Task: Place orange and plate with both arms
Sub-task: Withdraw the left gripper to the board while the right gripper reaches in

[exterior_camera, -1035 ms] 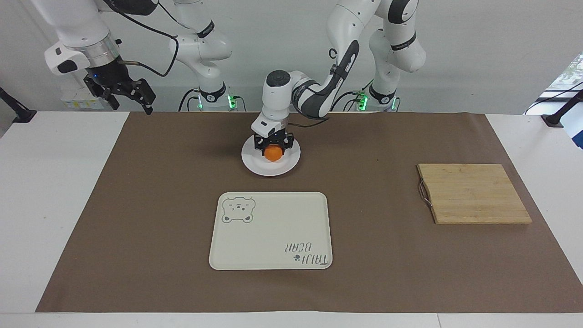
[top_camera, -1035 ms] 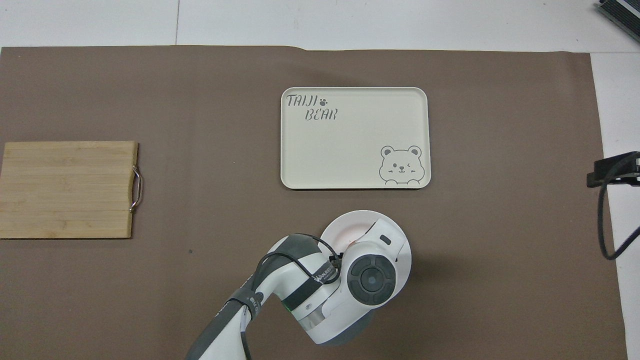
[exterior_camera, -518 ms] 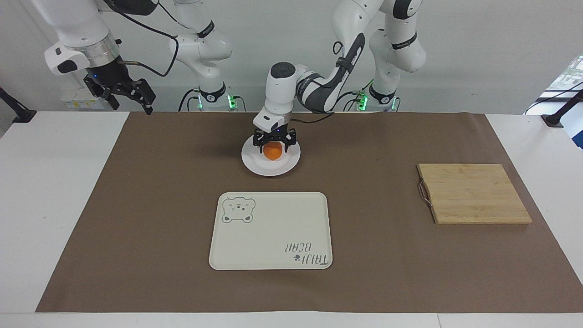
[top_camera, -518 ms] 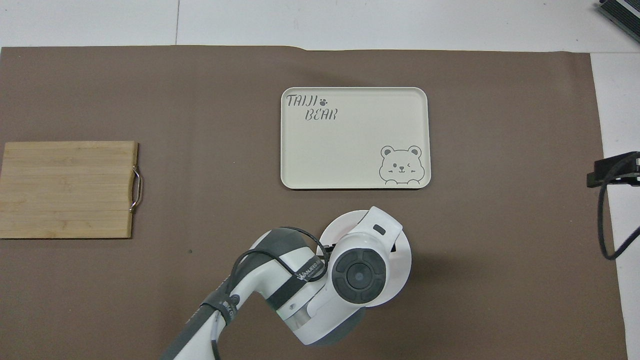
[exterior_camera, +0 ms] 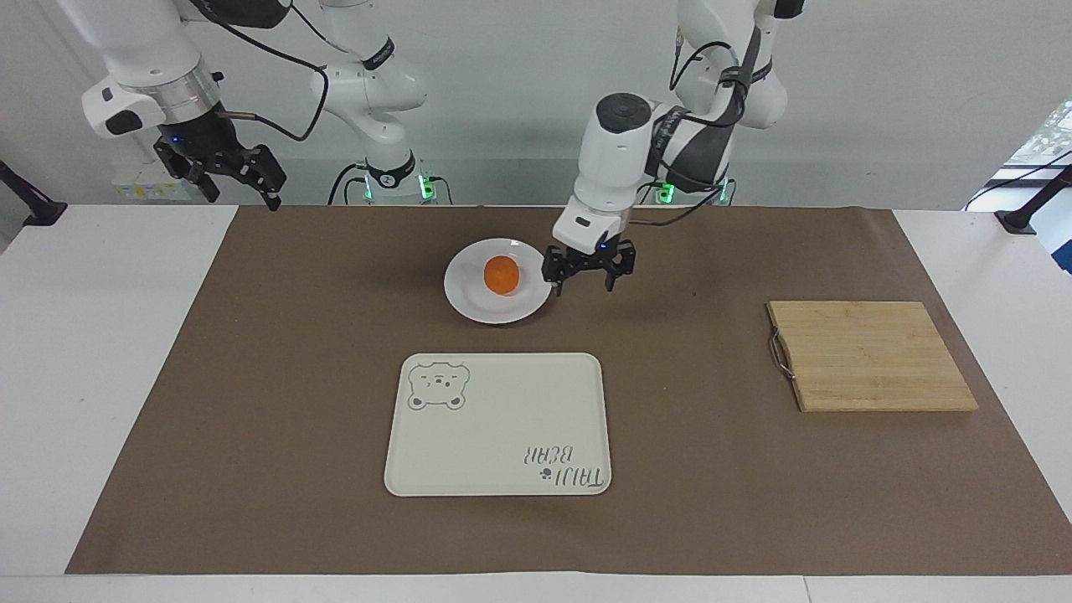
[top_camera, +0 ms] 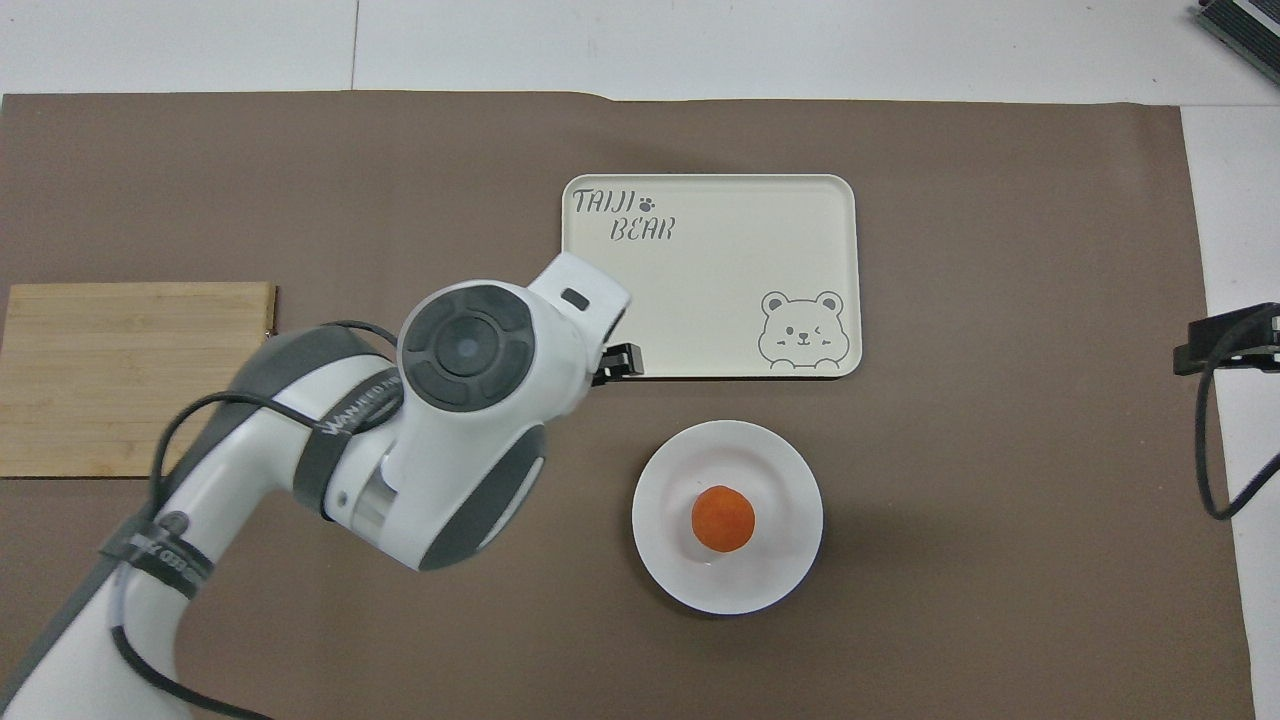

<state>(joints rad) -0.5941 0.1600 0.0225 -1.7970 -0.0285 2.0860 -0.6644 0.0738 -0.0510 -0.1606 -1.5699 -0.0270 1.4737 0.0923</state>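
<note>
The orange (exterior_camera: 502, 275) lies in the middle of the white plate (exterior_camera: 469, 297) on the brown mat; it also shows in the overhead view (top_camera: 723, 518), on the plate (top_camera: 775, 470). My left gripper (exterior_camera: 588, 275) is open and empty, raised over the mat beside the plate toward the left arm's end. In the overhead view its wrist hides most of it; one fingertip (top_camera: 622, 359) shows. My right gripper (exterior_camera: 239, 177) is open and empty, waiting high over the right arm's end of the table; part of it shows in the overhead view (top_camera: 1225, 340).
A cream bear tray (exterior_camera: 498, 423) lies farther from the robots than the plate; it also shows in the overhead view (top_camera: 710, 275). A wooden cutting board (exterior_camera: 867, 354) with a metal handle lies toward the left arm's end, also in the overhead view (top_camera: 130, 375).
My left gripper let go of the orange on the plate, rose and moved away toward the left arm's end. The orange stays on the plate. The right arm has not moved.
</note>
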